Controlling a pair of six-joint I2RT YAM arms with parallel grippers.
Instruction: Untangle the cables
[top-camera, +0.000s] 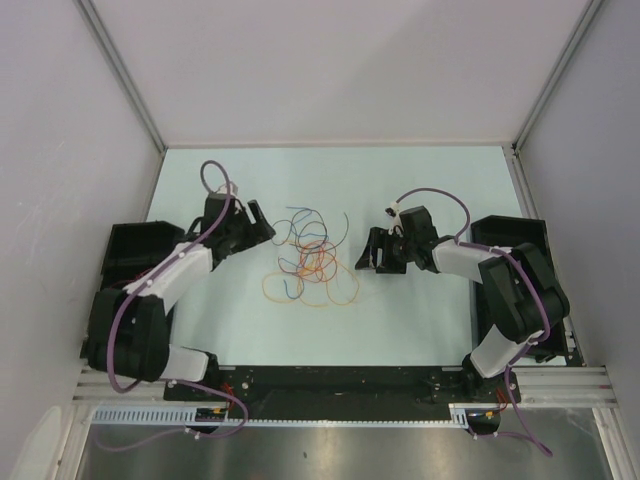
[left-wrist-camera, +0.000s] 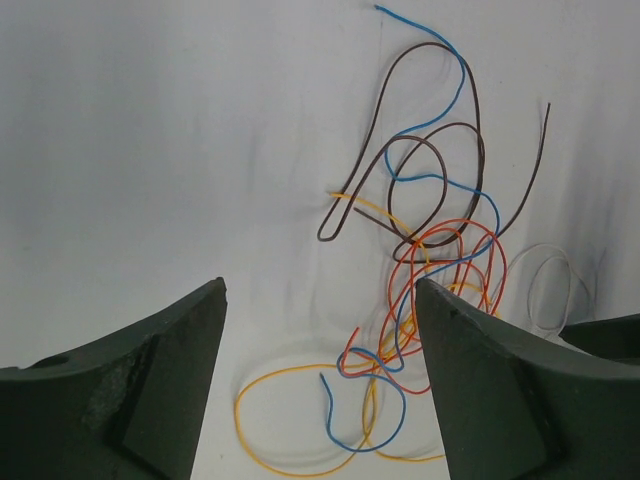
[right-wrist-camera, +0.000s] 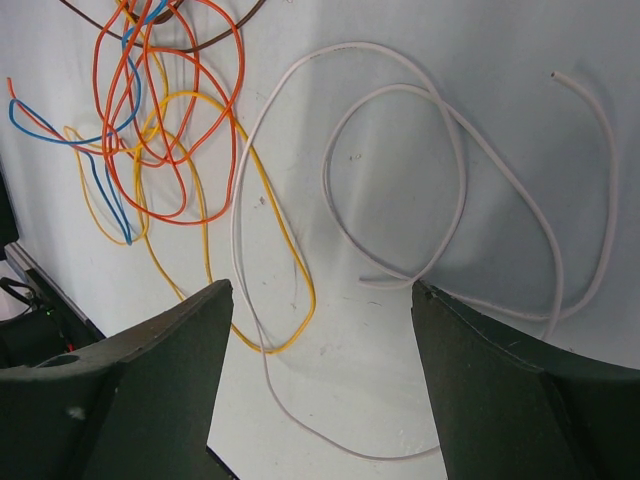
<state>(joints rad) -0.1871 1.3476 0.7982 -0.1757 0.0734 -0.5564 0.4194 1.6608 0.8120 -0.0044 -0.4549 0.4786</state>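
The cables lie in a loose tangle mid-table: red, blue, yellow-orange, dark brown and white wires crossing each other. In the left wrist view the tangle lies ahead and right, a yellow loop and a blue end between the fingers. In the right wrist view a white wire loops ahead, with the red and yellow wires to the upper left. My left gripper is open, left of the tangle. My right gripper is open, right of it. Neither holds anything.
A black bin stands at the table's left edge and another at the right. White walls enclose the table at the back and sides. The arms' purple hoses arch above the wrists.
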